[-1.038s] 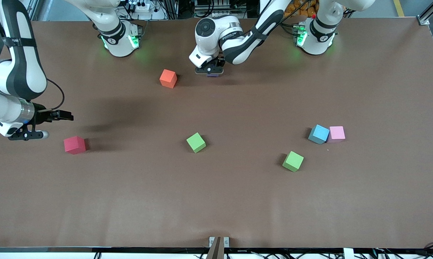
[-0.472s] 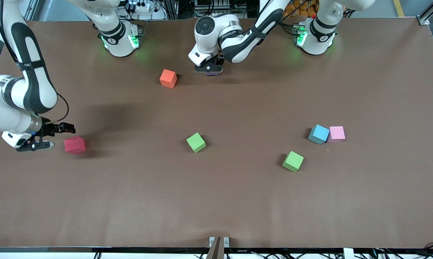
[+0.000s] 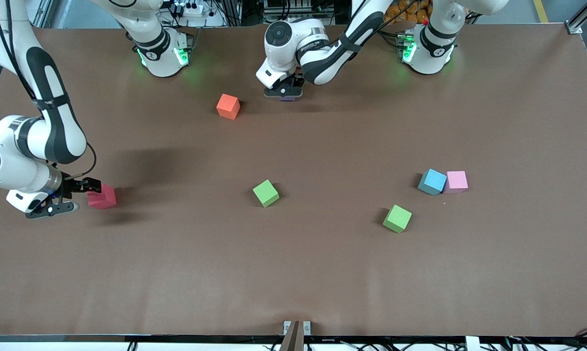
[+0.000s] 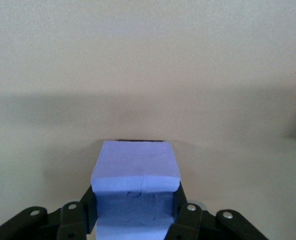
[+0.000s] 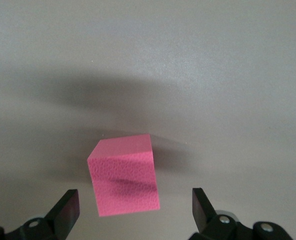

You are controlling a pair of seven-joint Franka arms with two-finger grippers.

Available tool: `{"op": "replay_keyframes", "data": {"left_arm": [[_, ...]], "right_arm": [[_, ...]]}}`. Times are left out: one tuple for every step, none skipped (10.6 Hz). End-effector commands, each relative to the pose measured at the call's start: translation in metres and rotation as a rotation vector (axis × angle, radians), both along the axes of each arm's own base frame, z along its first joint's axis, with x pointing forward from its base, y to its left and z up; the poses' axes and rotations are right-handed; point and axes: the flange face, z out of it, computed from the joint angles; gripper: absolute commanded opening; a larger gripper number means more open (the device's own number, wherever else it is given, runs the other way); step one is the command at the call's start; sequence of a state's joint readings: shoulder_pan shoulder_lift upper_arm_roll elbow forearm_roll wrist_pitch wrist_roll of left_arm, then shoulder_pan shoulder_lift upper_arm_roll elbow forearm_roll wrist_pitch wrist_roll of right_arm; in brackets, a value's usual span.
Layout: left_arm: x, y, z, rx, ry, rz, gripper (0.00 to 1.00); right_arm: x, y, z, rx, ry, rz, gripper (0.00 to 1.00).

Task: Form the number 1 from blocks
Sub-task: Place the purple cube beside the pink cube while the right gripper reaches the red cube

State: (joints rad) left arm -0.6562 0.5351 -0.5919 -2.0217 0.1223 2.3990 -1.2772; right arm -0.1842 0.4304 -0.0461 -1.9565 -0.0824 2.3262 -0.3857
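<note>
I read the left tool [image 3: 284, 92] as clamped on the purple block [image 4: 136, 170], low over the worktop [image 3: 322, 273] between the two arm bases; its fingers [image 4: 187, 216] press both sides of that block. The right tool [image 3: 68, 197] sits at the right arm's end of the worktop, fingers [image 5: 68, 209] spread apart, with the red block [image 3: 102, 196] just beside it and not gripped. The orange block [image 3: 228, 106] lies near the purple one. One green block [image 3: 265, 193] lies mid-worktop; a second green block [image 3: 397, 218] lies toward the left arm's end. The light blue block [image 3: 432, 182] touches the pink block [image 3: 456, 180].
</note>
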Motion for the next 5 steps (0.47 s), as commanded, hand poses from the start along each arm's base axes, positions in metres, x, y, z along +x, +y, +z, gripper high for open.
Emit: {"op": "replay_keyframes", "data": {"left_arm": [[-0.007, 0.002, 0.0, -0.005, -0.016, 0.017, 0.0], [-0.009, 0.0, 0.001, -0.009, -0.017, 0.023, 0.0], [-0.007, 0.0, 0.002, -0.012, -0.019, 0.025, 0.0], [-0.007, -0.001, 0.0, -0.011, -0.014, 0.031, 0.14], [-0.006, -0.001, 0.001, -0.012, -0.014, 0.035, 0.99]], "right_arm": [[-0.004, 0.006, -0.021, -0.01, -0.017, 0.036, 1.0], [-0.007, 0.006, -0.029, -0.008, -0.009, 0.035, 1.0], [-0.008, 0.005, -0.033, -0.005, -0.003, 0.029, 1.0], [-0.009, 0.007, -0.037, 0.0, 0.003, 0.026, 1.0], [-0.01, 0.007, -0.039, 0.0, 0.006, 0.026, 1.0]]}}
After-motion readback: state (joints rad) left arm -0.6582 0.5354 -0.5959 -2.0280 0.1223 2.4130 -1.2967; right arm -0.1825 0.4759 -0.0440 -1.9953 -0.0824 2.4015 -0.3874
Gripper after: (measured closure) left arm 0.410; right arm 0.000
